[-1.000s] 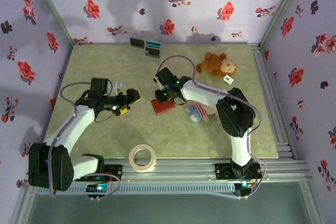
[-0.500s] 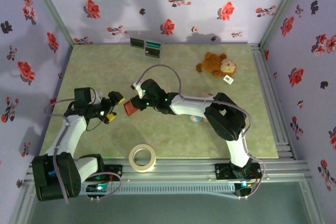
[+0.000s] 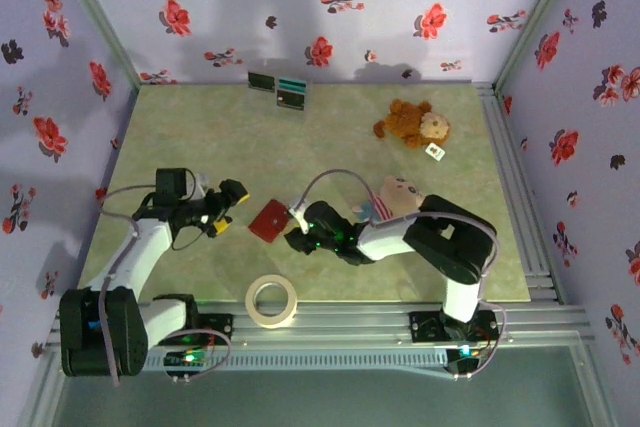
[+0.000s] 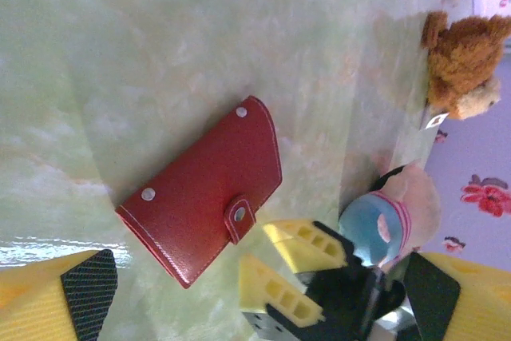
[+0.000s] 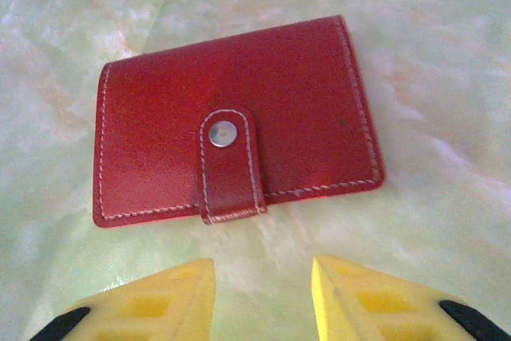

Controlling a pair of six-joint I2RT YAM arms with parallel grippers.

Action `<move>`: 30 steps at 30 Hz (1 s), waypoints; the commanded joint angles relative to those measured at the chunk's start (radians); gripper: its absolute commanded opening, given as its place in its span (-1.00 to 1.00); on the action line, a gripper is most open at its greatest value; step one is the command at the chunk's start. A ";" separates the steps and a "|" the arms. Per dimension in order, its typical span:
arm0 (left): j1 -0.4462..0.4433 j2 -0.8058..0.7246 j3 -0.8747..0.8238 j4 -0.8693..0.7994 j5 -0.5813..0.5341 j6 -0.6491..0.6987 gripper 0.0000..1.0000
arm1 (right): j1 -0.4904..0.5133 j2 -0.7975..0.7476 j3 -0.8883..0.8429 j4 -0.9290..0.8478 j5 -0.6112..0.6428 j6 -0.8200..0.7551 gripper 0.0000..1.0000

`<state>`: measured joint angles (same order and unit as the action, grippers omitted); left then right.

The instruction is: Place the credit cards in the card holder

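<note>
- The card holder point(image 5: 239, 149) lies shut on the green table point(image 3: 200, 137), red outside up; its strap point(image 5: 230, 167) is snapped over the front edge; what it holds inside is hidden
- The credit cards point(image 3: 290, 97) stand at the far edge of the table, near the flowered wall point(image 3: 380, 7); two look dark and one teal; they are well apart from the card holder; whether a stand carries them is too small to tell
- The right gripper point(image 5: 263, 297) sits low, just beside the card holder on its strap side; its yellow fingers are spread, with nothing between them
- The left gripper point(image 3: 229, 210) faces the card holder from the opposite side; its fingers are spread wide and bare
- A tape roll point(image 3: 272, 301) lies near the front edge; a plush doll point(image 3: 398, 195) lies further right on the table; a teddy bear point(image 3: 412, 124) lies farther back
</note>
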<state>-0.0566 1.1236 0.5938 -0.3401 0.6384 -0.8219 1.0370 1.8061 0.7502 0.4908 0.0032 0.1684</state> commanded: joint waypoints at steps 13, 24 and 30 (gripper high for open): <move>-0.106 0.176 0.124 -0.115 -0.166 0.151 0.60 | -0.030 -0.036 0.245 -0.414 -0.139 0.210 0.00; -0.112 0.251 0.127 -0.043 -0.181 0.139 0.41 | -0.019 0.183 0.486 -0.588 -0.006 0.167 0.04; -0.113 0.267 0.141 -0.040 -0.180 0.141 0.35 | -0.009 0.225 0.540 -0.685 0.084 0.039 -0.12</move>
<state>-0.1604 1.3724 0.7074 -0.3927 0.4648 -0.6994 1.0195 2.0171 1.2743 -0.0902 -0.0029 0.3012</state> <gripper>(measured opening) 0.681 0.449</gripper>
